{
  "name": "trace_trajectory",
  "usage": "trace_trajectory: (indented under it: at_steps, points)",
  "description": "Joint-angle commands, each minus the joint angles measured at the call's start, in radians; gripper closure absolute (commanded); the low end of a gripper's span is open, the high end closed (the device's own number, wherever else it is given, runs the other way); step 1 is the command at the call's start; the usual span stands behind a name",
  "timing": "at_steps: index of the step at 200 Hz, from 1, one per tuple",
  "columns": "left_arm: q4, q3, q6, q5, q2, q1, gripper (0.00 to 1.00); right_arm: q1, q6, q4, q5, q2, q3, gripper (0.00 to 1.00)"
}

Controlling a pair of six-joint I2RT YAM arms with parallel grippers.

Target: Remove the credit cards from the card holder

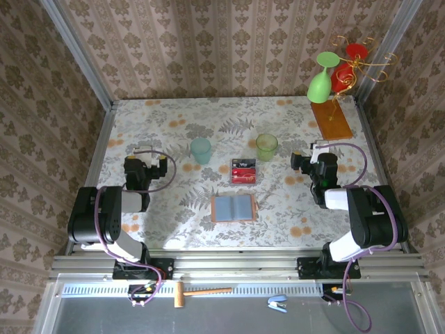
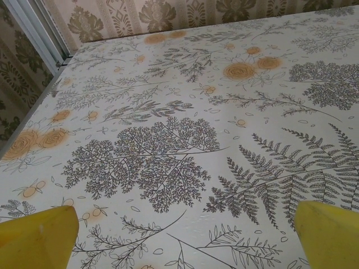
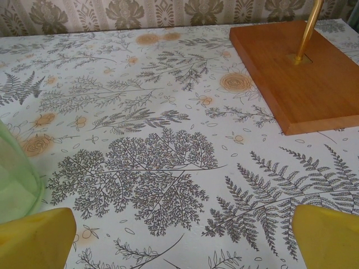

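Credit cards [image 1: 243, 170] are lying mid-table between a teal cup [image 1: 201, 149] and a green cup [image 1: 266, 146], just beyond the opened card holder [image 1: 233, 207]. The left gripper [image 2: 179, 241] and right gripper [image 3: 179, 241] are gaping wide, empty.

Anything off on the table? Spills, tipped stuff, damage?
Nothing spilled or damaged. The teal cup and green cup stand upright; the wallet lies open and flat, the cards in a pile just beyond it. Only strays: a hammer and a small blue tool on the ledge in front of the table.
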Motion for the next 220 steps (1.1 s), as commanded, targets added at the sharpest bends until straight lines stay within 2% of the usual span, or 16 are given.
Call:
trace_trajectory:
  at_steps: [1,220]
  points:
    - [0.034,-0.012,0.022,-0.013,-0.002,-0.004,0.00,0.004,-0.016,0.040,-0.006,0.009,-0.009,0.00]
    - [0.051,-0.021,0.024,-0.023,-0.001,-0.007,0.00,0.006,-0.020,0.030,-0.004,0.017,0.000,0.00]
